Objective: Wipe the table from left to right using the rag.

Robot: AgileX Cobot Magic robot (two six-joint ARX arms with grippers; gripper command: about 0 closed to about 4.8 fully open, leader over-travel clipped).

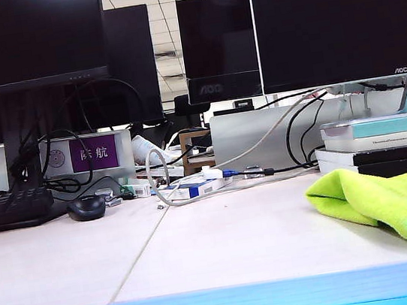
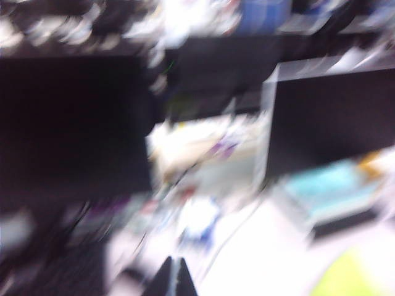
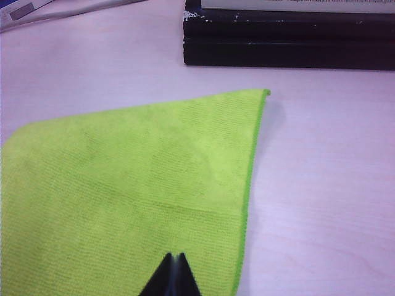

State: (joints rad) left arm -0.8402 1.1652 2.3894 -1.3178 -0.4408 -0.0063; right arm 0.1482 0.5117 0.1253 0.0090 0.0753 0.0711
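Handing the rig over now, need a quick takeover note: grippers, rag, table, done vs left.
Left gripper: shut, empty, view blurred, facing the monitors and desk clutter.
Right gripper: shut, over the rag, not visibly pinching it.
Rag lies loosely bunched, released, at the right end of the table, beside the stacked books.
Done: apparently the left-to-right pass, judging by the rag's position.
Left: confirm it; possibly nothing.

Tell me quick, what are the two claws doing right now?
Left gripper: shut, holding nothing visible; view blurred.
Right gripper: shut, empty, over the rag.
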